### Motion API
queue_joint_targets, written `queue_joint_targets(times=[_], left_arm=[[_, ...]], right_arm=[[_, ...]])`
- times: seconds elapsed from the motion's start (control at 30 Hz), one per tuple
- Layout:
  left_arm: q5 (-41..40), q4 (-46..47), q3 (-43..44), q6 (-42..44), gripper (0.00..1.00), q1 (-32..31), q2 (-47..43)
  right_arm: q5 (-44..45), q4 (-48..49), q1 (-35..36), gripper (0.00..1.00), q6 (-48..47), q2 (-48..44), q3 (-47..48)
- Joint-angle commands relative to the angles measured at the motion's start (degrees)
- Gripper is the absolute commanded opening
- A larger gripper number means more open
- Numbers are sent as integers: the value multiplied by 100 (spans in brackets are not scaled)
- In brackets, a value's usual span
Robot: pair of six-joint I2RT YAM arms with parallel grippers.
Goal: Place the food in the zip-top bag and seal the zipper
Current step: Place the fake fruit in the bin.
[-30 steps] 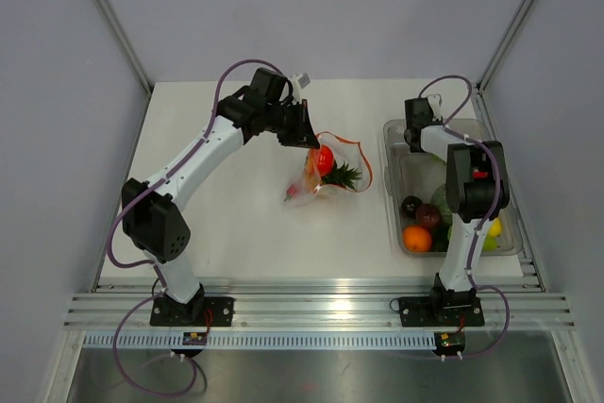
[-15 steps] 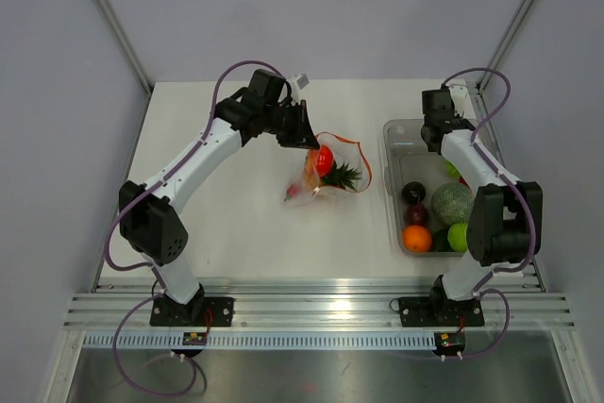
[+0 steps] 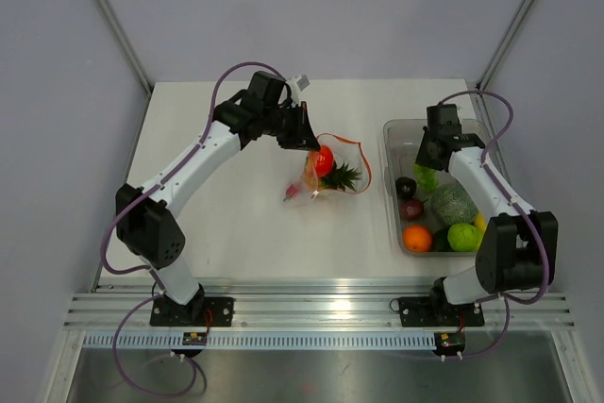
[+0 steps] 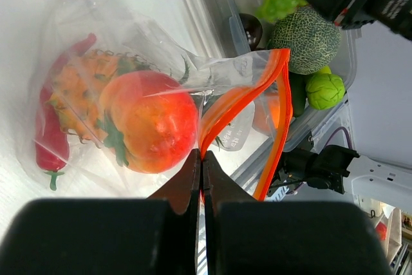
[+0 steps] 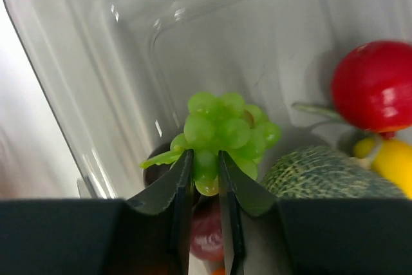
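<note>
White table, two arms. One zip-top bag lies at centre holding three pieces: one tomato, one pineapple, one red chilli. Left gripper is pinched on the zipper. At right, one bin holds at least seven pieces. Right gripper straddles one grape bunch with a narrow gap; we cannot tell whether it grips.

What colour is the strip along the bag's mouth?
Red-orange zipper; left wrist view shows it best.
</note>
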Motion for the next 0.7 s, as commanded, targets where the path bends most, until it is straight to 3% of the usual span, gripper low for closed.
queue_joint_targets(times=[0.0, 0.4, 0.67], left_arm=[[112, 248, 5, -34, 0, -38, -229], [85, 231, 14, -34, 0, -38, -185], [85, 240, 14, -69, 0, -55, -158]], right_arm=[[-970, -23, 50, 27, 155, 172, -118], [-654, -366, 445, 37, -232, 779, 532], [-979, -59, 525, 39, -135, 384, 287]])
